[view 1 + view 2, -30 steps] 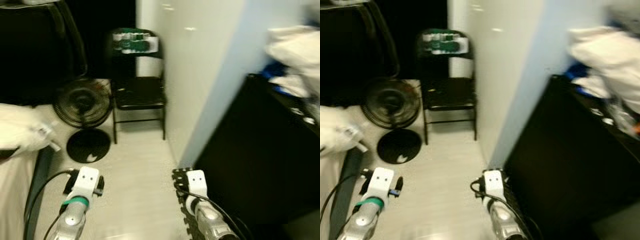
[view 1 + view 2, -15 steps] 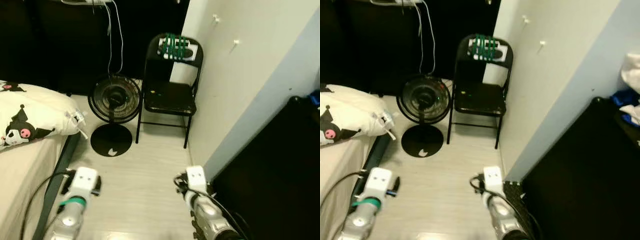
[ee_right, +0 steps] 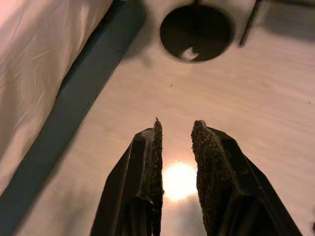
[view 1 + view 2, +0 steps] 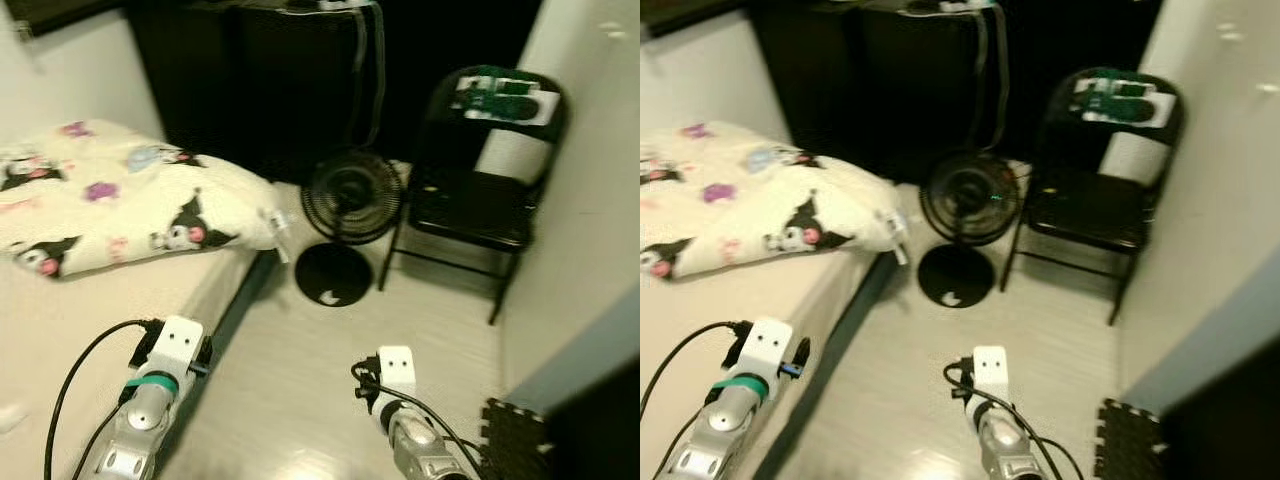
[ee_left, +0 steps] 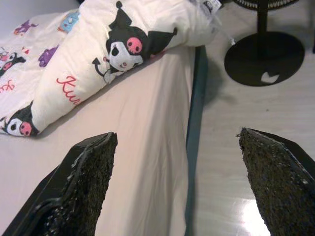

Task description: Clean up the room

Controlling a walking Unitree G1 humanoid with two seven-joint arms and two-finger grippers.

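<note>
Landmark: the bed [image 4: 110, 300], taking up the robot's left side of the room

Left claw [image 5: 179, 184] is hanging over the bed's near edge, fingers [image 5: 86, 172] spread wide, holding nothing. Right claw [image 3: 175, 162] is hanging over bare floor [image 4: 330, 360] just off the bed, fingers nearly together with a slim gap, also holding nothing

Task's thing: none singled out yet. Likeliest candidate, by judgement, is the printed pillow [image 4: 130, 205] lying askew across the bed, its tagged corner overhanging the bed's far edge toward the fan [image 4: 350, 200]. Head views are soft with blur, so small litter on the floor cannot be made out

Around the bed:
- fan standing just past the bed's far corner, its round base [image 4: 333, 273] on the floor beside the bed frame
- folding chair [image 4: 475, 200] beyond the fan, well off the bed, something green and white [image 4: 500, 95] hanging on its backrest
- dark foam mat [image 4: 515, 445] on the floor, across the aisle from the bed
- cable [image 4: 75, 375] looping from the left arm over the mattress

Risks, as judgement:
- the aisle between bed and wall is narrow; walking on could be knocking the fan over, its base sitting right in the path
- the loose cable could be snagging on the bed frame during a reach
- pulling the pillow by its overhanging corner could be sweeping it into the fan
</note>
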